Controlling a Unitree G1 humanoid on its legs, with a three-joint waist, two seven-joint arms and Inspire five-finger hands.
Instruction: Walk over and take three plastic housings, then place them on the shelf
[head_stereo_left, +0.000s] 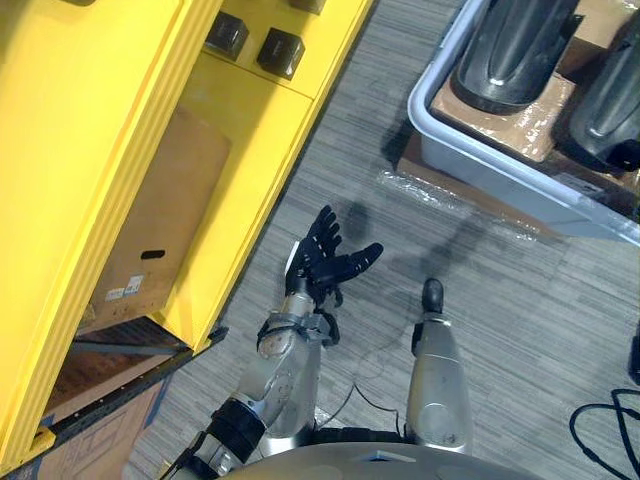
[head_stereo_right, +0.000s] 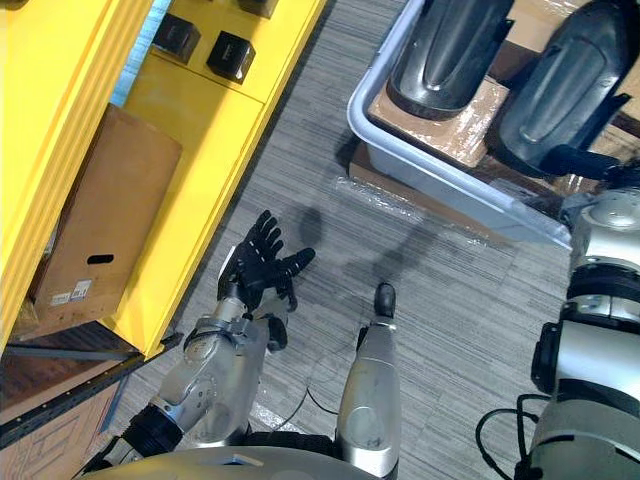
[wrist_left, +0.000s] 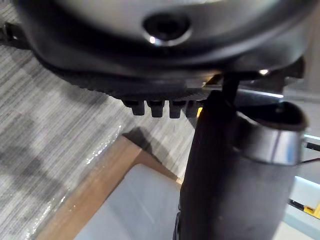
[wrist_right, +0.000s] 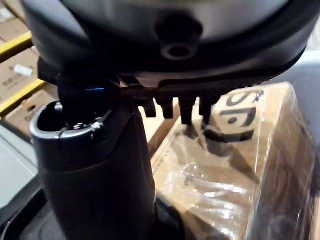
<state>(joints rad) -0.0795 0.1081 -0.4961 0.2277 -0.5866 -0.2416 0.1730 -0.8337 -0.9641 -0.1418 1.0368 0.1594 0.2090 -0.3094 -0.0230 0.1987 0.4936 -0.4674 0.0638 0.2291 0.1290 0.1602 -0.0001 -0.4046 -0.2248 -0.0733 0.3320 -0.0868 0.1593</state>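
**Right hand (wrist_right: 95, 190) over the tray, nothing grasped yet**

Your right hand hangs above the grey tray (head_stereo_right: 420, 170), relaxed and empty. Its fingers (wrist_right: 187, 112) are uncurled, and past them lies the film-wrapped cardboard (head_stereo_right: 450, 125) that sits inside the tray. Your left hand (head_stereo_left: 320, 258) is outside the tray, over the floor on the tray's shelf side. Its fingers are spread and it holds nothing either.

Both dark plastic housings in view are inside the tray, lying on that cardboard. One housing (head_stereo_right: 455, 50) is towards the tray's far end. The other housing (head_stereo_right: 560, 90) is beside it, on the side where your right arm comes in. I can't tell whether the hand touches that second one.

The yellow shelf (head_stereo_left: 250, 150) stands well apart from the tray, across a strip of floor. It holds a cardboard box (head_stereo_left: 160, 220) and two small dark blocks (head_stereo_left: 228, 35), but no housing that I can see.

So I read this as the first pick, with the walk-up done and nothing delivered. The housing by your right arm looks like the natural first grab. Lower the right hand onto it, then wrap the fingers and thumb around its rounded body before lifting.

The shell looks smooth and glossy, so expect it to slip in a shallow grip. Seat it deep in the palm. Keep the left hand ready to take a second housing.
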